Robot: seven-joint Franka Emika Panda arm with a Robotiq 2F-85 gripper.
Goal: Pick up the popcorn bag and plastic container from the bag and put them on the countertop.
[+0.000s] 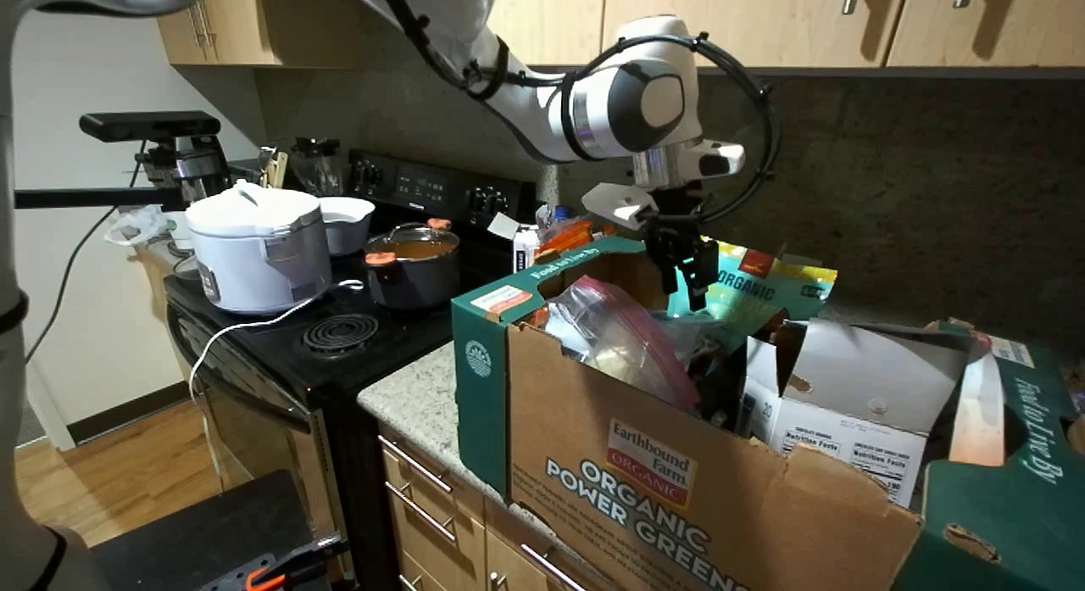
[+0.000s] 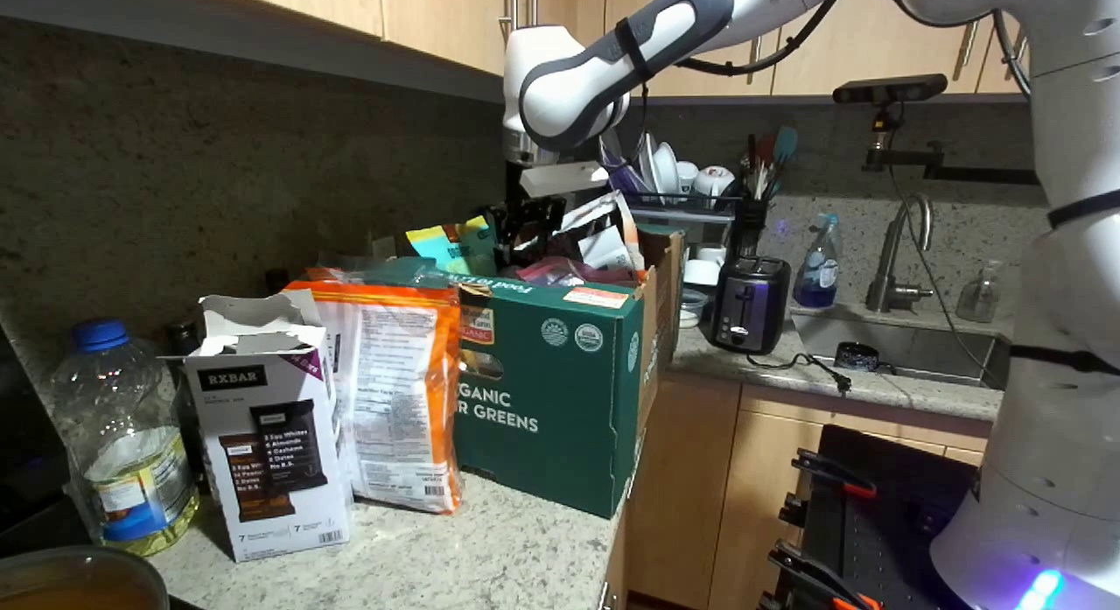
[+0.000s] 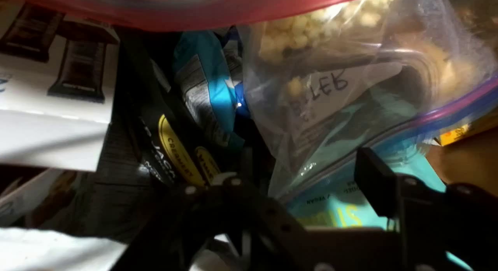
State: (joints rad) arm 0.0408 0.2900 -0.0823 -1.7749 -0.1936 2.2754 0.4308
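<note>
Claw (image 1: pixel 683 287) is hanging over the open Earthbound Farm cardboard box (image 1: pixel 814 523), fingers standing well apart, gripping nothing. Zip-top popcorn bag (image 3: pixel 334 49) is lying inside the box, below the claw; in the wrist view, part of its blue-purple seal is showing between the fingers. Whether they're touching isn't showing clearly. Box is sitting on the speckled worktop (image 2: pixel 507 544).

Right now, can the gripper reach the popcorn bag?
Probably yes: the gripper is open, and in the wrist view an edge of the popcorn bag shows uncovered between the fingers; depth unclear.
</note>
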